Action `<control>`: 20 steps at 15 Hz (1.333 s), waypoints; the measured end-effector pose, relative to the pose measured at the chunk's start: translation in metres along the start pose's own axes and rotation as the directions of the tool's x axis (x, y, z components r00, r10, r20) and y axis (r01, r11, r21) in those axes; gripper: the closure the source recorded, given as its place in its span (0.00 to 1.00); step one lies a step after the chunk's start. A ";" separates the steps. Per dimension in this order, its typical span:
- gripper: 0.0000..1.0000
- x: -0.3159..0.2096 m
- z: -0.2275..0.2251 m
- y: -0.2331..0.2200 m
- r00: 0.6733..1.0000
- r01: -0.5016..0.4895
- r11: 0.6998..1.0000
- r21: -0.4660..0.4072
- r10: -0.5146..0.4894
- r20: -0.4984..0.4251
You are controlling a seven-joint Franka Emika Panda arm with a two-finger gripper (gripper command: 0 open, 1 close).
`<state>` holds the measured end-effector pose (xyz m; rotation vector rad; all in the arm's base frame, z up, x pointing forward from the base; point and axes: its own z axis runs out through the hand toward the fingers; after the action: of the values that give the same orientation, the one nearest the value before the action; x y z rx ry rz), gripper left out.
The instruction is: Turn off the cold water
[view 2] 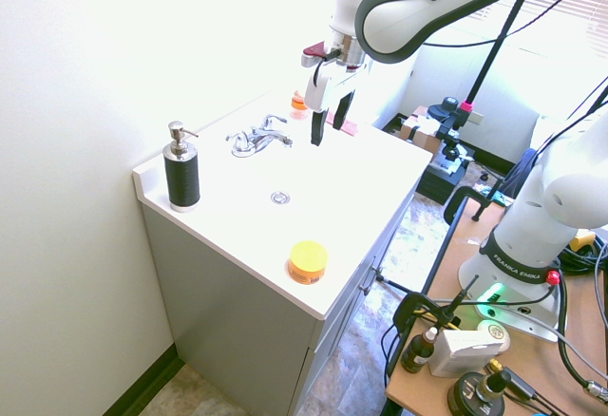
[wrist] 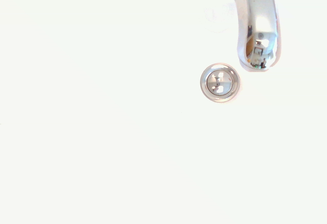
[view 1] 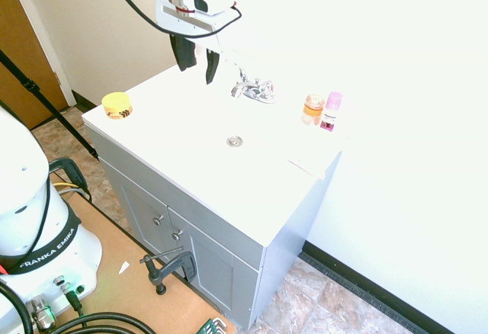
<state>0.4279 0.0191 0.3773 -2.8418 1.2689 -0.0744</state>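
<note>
A chrome faucet [view 1: 253,88] with a lever handle on each side of its spout stands at the back of the white sink [view 1: 191,132]. It also shows in the second exterior view as the faucet [view 2: 258,137]. My gripper [view 1: 197,63] hangs in the air above the basin, in front of the faucet and clear of it. The gripper [view 2: 328,123] is open, with nothing between its dark fingers. The wrist view looks straight down on the spout [wrist: 258,29] and the round drain [wrist: 219,82]. No running water can be made out in the bright glare.
A black soap dispenser [view 2: 180,169] stands at one back corner of the vanity top. An orange bottle [view 1: 313,109] and a pink bottle [view 1: 332,111] stand on the other side of the faucet. A yellow tin [view 1: 117,105] sits on the counter near the front edge.
</note>
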 end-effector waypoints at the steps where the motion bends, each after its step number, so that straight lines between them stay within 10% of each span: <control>1: 0.00 0.000 0.000 0.000 1.000 0.000 1.000 -0.001 0.000 0.001; 20: 0.00 0.159 0.066 -0.073 0.939 -0.262 0.965 -0.003 0.254 -0.230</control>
<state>0.5917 -0.0502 0.3202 -2.7265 1.6912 -0.3865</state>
